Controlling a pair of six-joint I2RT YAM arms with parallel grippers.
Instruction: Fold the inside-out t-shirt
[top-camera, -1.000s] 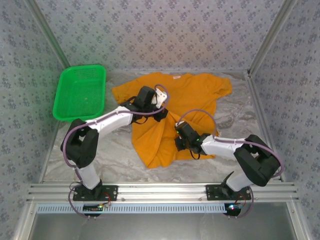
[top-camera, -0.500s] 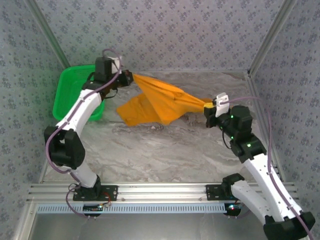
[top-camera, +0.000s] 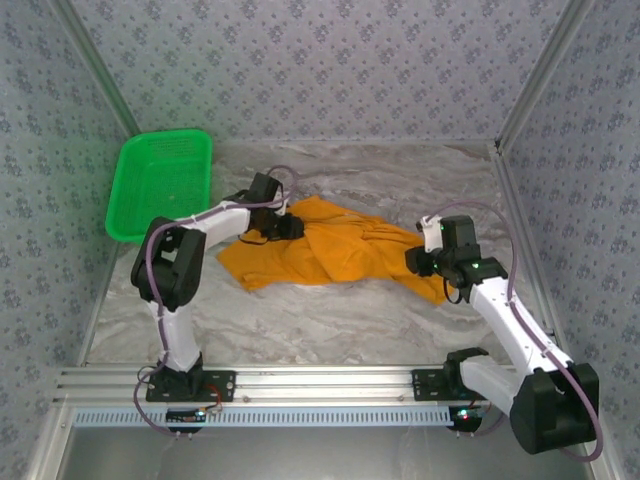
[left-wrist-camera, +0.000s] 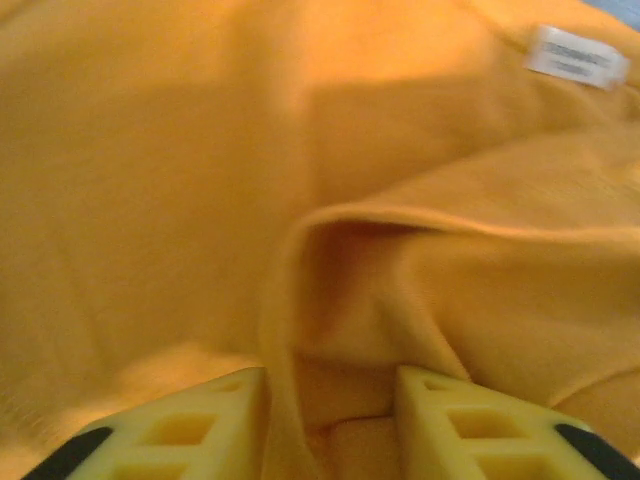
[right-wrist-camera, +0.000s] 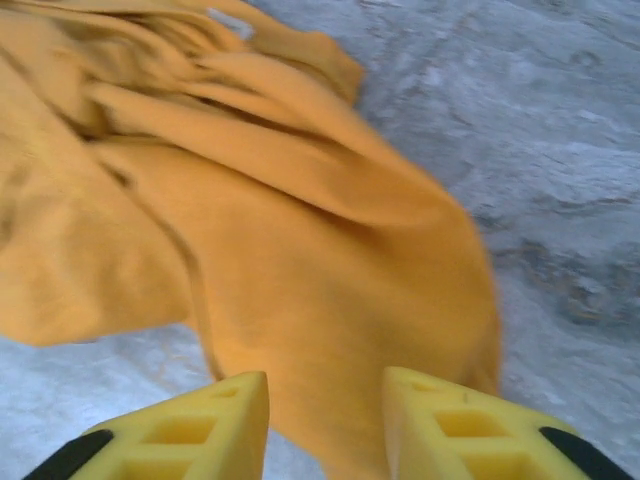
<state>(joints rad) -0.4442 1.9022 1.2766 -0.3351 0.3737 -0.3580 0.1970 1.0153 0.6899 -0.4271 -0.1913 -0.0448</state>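
Roughly centre of the table (top-camera: 330, 320) in the top view: inside-out t-shirt (top-camera: 330, 255), bunched into a wrinkled heap, sleeves and hem not distinguishable. Main risk: folding on top of this mess and locking creases in, cause being overlapped layers hidden under the heap. Needs spreading flat first. Second risk: dragging cloth toward the green basket (top-camera: 160, 185) at upper left and snagging on its rim, given the left arm reaching past it. Left gripper (left-wrist-camera: 330, 400) down on the heap's upper-left end, fingers partly apart with a raised fold sitting between them; not clamped by the look of it, though can't rule out light contact. Could grab two layers instead of one on closing here. Right gripper (right-wrist-camera: 325, 400) at the heap's right end, fingers likewise partly apart, straddling a flat lobe near the cloth edge, holding nothing. Could pinch mid-panel rather than a corner, skewing any stretch. Small white tag (left-wrist-camera: 568, 55) at upper right of the left wrist view: handy neckline marker, easily buried under a fold.
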